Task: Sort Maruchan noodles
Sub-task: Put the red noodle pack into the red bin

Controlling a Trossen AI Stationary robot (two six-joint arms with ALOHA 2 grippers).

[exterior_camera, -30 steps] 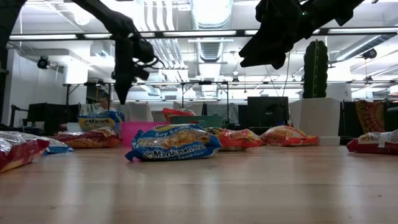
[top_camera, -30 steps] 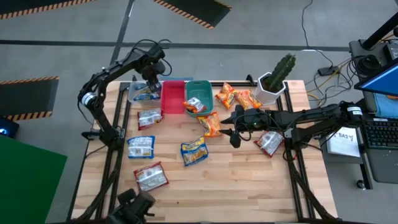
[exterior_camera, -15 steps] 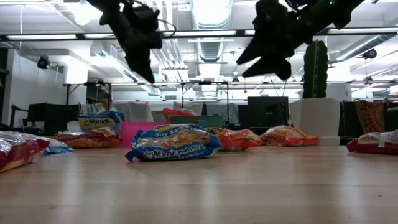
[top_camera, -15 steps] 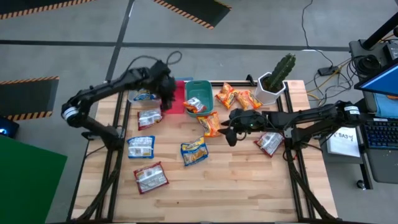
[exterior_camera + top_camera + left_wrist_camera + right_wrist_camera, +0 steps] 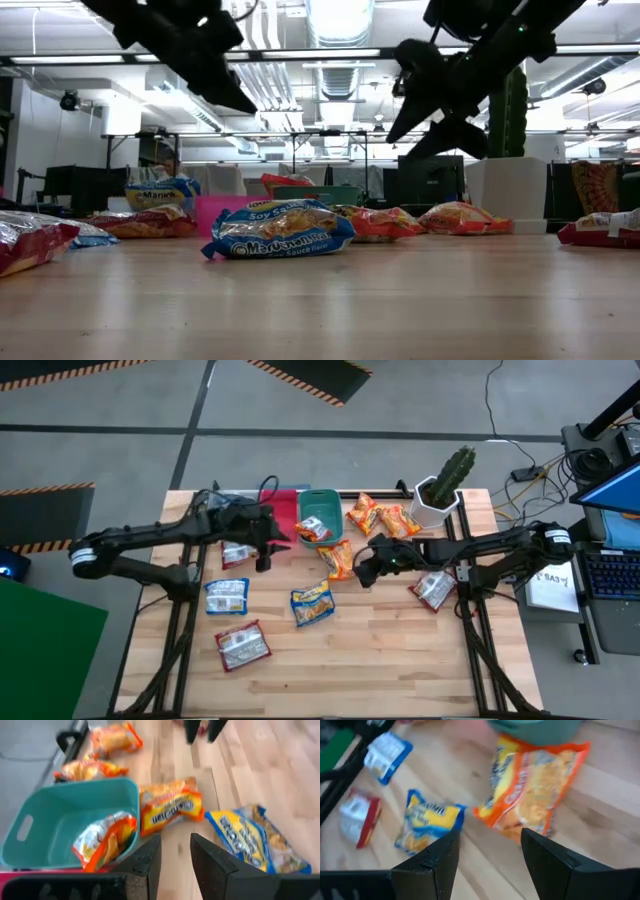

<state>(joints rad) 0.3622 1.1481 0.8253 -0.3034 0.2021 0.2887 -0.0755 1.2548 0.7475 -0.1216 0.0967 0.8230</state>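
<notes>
Several Maruchan packets lie flat on the wooden table. An orange packet sits just near the teal bin, which holds another orange packet. A blue-and-yellow packet lies nearer the front. My left gripper hovers open and empty beside the red bin, above the table; its wrist view looks past its fingers at the teal bin. My right gripper hangs open and empty just right of the orange packet.
Other packets: two red and a blue one on the left, two orange at the far edge, a red one on the right. A potted cactus stands at the far right corner.
My left gripper has swung from over the far-left bins toward the near edge and slightly right, tipping from pointing down to slanting. My right gripper has stayed over about the same place on the table, but sunk lower. No packet has moved.
</notes>
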